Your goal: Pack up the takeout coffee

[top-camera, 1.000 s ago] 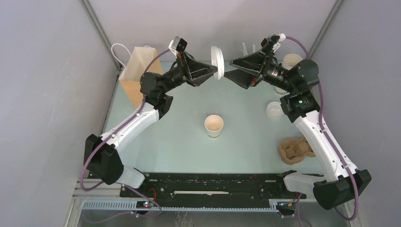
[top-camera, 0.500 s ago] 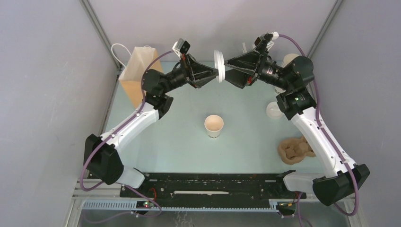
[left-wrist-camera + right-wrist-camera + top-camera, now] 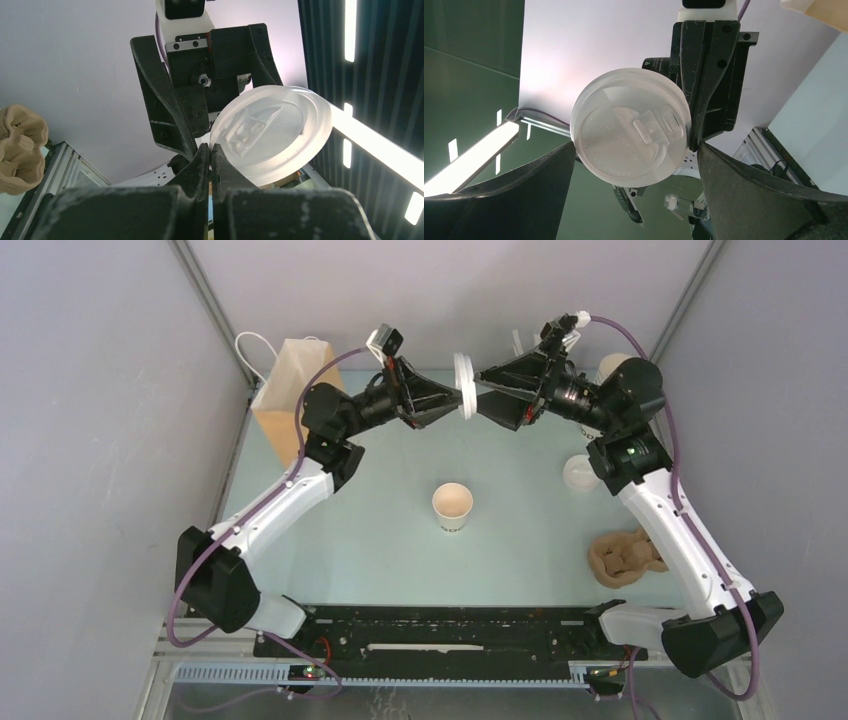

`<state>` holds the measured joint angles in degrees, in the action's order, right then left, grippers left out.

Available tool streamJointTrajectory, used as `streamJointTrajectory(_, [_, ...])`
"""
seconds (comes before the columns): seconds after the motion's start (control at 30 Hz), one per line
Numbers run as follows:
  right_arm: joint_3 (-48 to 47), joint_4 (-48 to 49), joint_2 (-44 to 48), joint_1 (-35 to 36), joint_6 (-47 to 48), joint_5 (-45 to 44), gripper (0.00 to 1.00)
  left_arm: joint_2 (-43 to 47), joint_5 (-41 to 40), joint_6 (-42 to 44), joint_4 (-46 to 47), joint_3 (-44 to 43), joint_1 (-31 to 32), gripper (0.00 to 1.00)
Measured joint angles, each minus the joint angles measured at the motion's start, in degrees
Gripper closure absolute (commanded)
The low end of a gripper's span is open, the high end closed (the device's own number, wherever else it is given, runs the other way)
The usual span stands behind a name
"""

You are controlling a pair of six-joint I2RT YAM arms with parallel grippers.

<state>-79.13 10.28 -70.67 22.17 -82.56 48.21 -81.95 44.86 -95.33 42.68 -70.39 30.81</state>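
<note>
Closing in: right claw, spread wide, has moved up to the face of the lid; left claw stays clenched on its rim, mid-air. The lidless cup sits unmoved on the surface.

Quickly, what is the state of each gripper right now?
Left gripper: shut, pinching the rim of the white lid.
Right gripper: open, both fingertips at the face of that lid, not gripping it.
</note>
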Motion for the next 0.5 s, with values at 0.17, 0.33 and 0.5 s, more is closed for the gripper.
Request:
streamJointTrajectory(0.17, [1.11,-0.55,1.84,-1.84,0.0,0.13,0.0,0.02,0.35,0.94,-1.38,0.0,-0.26,1.0])
streamJointTrajectory(0.33, [2.34,1.53,3.45,-2.32,-0.7,0.31,0.0,0.02,0.35,1.36,-2.23,0.0,-0.5,1.0])
streamJointTrajectory(0.5, [3.13,2.34,3.41,-2.32,-1.36,0.39,0.0,0.0,0.35,1.38,-2.73,0.02,-0.52,1.0])
